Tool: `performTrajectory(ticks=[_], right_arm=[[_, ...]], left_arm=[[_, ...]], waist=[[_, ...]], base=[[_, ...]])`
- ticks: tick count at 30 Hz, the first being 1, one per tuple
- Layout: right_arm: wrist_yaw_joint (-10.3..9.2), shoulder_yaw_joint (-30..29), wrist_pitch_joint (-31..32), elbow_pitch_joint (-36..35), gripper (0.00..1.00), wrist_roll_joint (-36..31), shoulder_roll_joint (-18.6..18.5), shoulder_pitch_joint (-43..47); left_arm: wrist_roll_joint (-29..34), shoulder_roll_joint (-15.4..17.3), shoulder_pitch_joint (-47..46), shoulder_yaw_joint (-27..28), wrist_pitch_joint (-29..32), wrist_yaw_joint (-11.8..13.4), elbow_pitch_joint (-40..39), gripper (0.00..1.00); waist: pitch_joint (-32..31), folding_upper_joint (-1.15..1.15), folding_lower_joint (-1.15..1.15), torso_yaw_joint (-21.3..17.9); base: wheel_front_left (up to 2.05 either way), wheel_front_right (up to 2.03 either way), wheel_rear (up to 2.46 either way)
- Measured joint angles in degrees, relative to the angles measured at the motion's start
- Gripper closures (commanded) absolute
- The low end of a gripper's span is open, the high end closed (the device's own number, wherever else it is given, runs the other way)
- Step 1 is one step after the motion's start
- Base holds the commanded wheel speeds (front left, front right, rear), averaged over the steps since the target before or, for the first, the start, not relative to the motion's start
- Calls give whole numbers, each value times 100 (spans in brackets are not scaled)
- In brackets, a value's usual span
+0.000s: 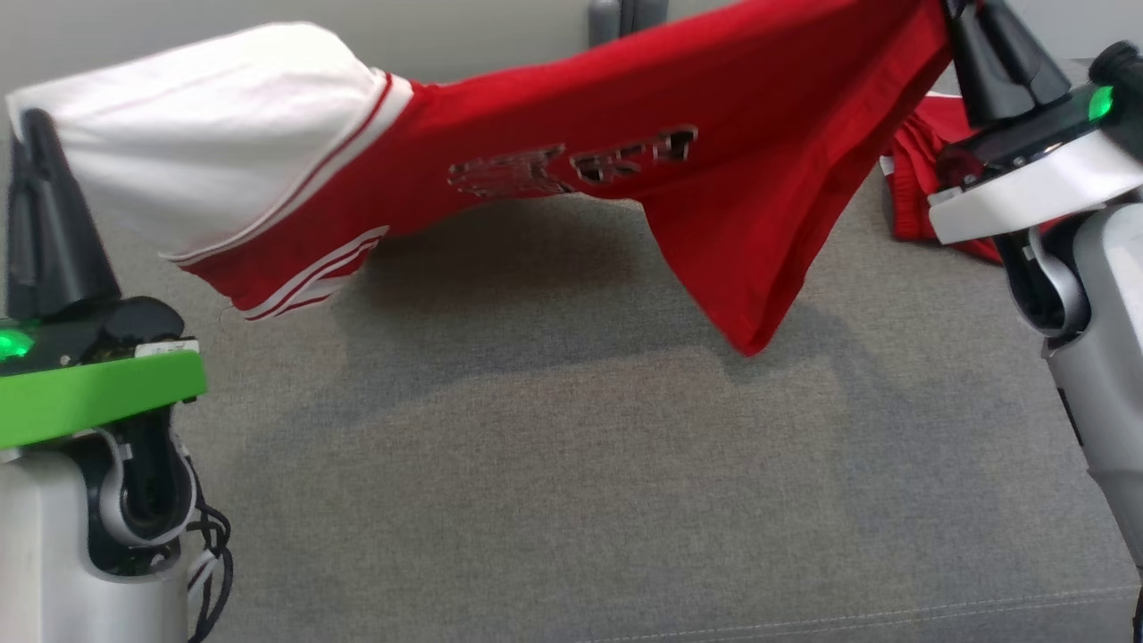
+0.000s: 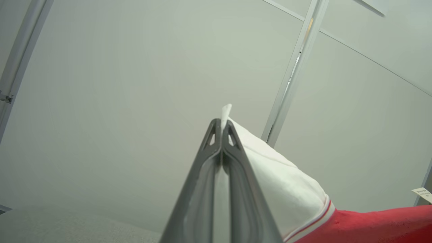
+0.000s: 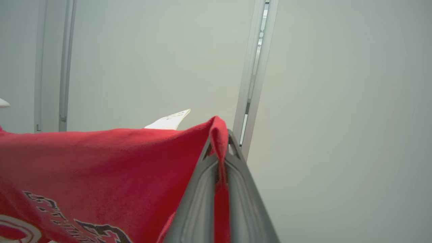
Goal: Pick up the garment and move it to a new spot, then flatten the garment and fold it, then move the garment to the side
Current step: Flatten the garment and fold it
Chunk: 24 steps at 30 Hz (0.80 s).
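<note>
The garment [image 1: 571, 134] is a red shirt with white sleeves, white stripes and dark lettering. It hangs stretched in the air between my two grippers, above the grey fabric surface [image 1: 554, 482]. My left gripper [image 1: 34, 125] is shut on the white sleeve at the far left; in the left wrist view the left gripper [image 2: 221, 123] pinches white cloth [image 2: 287, 189]. My right gripper [image 1: 954, 11] is shut on a red edge at the top right; the right wrist view has the right gripper [image 3: 221, 135] clamping red cloth [image 3: 101, 168]. A red corner droops at centre right.
More red cloth [image 1: 920, 179] lies bunched on the grey surface behind my right arm. Dark objects [image 1: 625, 18] stand at the far edge against a pale wall. Both wrist views look up at pale wall panels with metal strips [image 2: 293, 67].
</note>
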Motion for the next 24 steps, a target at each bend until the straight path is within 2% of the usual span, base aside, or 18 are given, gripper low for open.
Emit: performTrajectory(ticks=[3,7,13,18,22,24], right_arm=[[-70,-258,-1,-834,100,10,-10,62],[-94,-549,-1,-1589,100,10,-135,275],[-92,-1015,-2,-2329,100,300,-450,580],[19,-753,271,-2239,100,713,-581,751],[100,-190,992,-1618,100,1328,-452,745],[125,126,1312,-1209,100,1388,-391,567]], left_arm=[[156,11,-14,231,-3,-56,-573,100],[363,148,-54,290,-19,-149,-1308,100],[505,365,-448,-125,-16,-245,-2028,100],[426,413,-701,-328,547,-205,-1840,100],[313,444,-730,-503,1066,-111,-1002,100],[215,425,-822,-544,1279,-74,-508,100]], waist=[[-141,0,0,-117],[-320,0,0,-294],[-498,0,0,-482],[-393,0,0,-468],[-180,0,0,-405],[-46,0,0,-363]], base=[[0,0,0],[0,0,0],[0,0,0],[0,0,0],[0,0,0],[0,0,0]])
